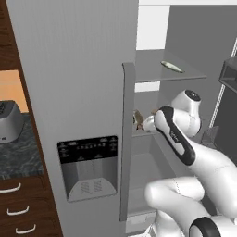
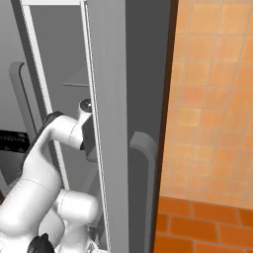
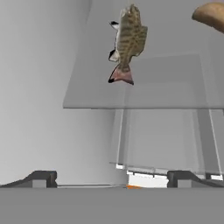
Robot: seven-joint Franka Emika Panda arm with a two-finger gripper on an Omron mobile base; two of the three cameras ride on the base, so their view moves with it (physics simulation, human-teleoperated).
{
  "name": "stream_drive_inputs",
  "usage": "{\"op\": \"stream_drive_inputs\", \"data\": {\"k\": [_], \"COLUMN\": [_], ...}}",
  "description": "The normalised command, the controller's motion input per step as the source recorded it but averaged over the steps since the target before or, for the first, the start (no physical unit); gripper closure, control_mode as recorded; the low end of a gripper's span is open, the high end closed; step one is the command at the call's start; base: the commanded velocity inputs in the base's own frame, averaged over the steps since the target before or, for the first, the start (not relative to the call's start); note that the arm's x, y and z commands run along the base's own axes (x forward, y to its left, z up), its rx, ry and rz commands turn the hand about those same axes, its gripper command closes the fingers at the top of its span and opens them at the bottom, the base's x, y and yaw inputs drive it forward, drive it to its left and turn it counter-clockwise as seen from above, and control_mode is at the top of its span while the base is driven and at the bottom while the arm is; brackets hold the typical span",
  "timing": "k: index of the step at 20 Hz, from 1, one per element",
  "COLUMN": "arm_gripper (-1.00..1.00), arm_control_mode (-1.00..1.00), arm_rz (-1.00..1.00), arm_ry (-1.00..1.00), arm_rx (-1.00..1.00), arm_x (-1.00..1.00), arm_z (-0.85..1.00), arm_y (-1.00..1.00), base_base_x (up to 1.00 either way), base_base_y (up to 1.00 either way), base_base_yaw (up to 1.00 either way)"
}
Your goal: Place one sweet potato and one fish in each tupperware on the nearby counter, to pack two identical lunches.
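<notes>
Brown striped fish (image 3: 127,41) lies on a clear glass fridge shelf (image 3: 144,94), ahead of the end effector (image 3: 111,178), whose fingers are spread wide and hold nothing. No lunch looks packed yet; every fish and sweet potato is left to move.

We count two fish: one brown and striped (image 3: 127,41) on a glass shelf (image 3: 175,87), one pale (image 1: 171,66) on a higher shelf (image 1: 152,74). One sweet potato (image 3: 211,15) lies beside the striped fish. The bench (image 1: 18,152) carries one grey appliance (image 1: 9,121), and below it we see three drawer handles (image 1: 18,210).
</notes>
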Motion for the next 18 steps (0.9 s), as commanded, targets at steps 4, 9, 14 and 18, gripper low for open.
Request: {"op": "stream_drive_inputs", "data": {"k": [4,9,14,18], "arm_gripper": [-1.00,-1.00,-1.00,-1.00], "arm_control_mode": [-1.00,-1.00,-1.00,-1.00], "arm_rz": [0.00,0.00,0.00,0.00], "arm_ry": [0.04,0.07,0.09,0.01], "arm_rx": [0.16,0.04,0.00,0.00], "arm_x": [0.68,0.70,0.75,0.65], "arm_z": [-0.02,-0.26,-0.34,-0.42], "arm_y": [0.00,0.07,0.02,0.00], "base_base_x": [0.00,0.00,0.00,0.00], "base_base_y": [0.00,0.00,0.00,0.00], "base_base_yaw": [0.00,0.00,0.00,0.00]}}
